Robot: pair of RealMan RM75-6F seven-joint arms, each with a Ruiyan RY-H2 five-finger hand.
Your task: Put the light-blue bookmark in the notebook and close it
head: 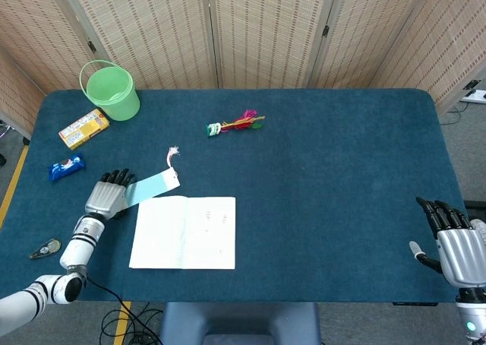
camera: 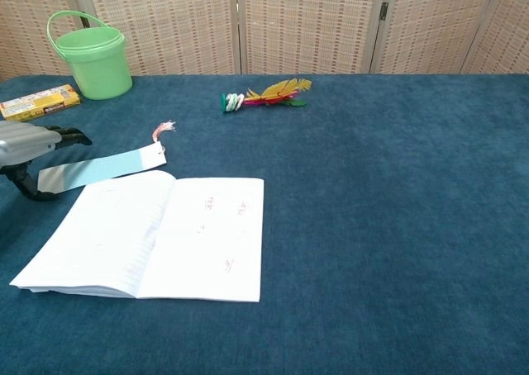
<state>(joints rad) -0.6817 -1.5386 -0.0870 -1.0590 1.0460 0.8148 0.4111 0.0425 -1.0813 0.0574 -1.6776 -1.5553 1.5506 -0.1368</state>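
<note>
- Far left of the table (head: 319,178): a small dark object at the edge, a blue snack packet (head: 66,166), a yellow box (head: 83,128) and a green bucket (head: 112,91) — none of them part of the job.
- The left hand (head: 108,194) pinches the near end of the light-blue bookmark (head: 152,186); the strip juts right, its tasselled end just above the notebook's top-left corner.
- The notebook (head: 184,232) lies open and flat, pages bare, so the bookmark is not yet inside.
- Risks, as I judge them: the thin strip could slip or bend in so light a pinch, or land off the page; closing the cover could drag it out or shove the notebook across the cloth.
- A feathered toy (head: 236,124) sits well behind.
- The right hand (head: 453,242) waits at the far right edge, fingers spread, holding nothing.
</note>
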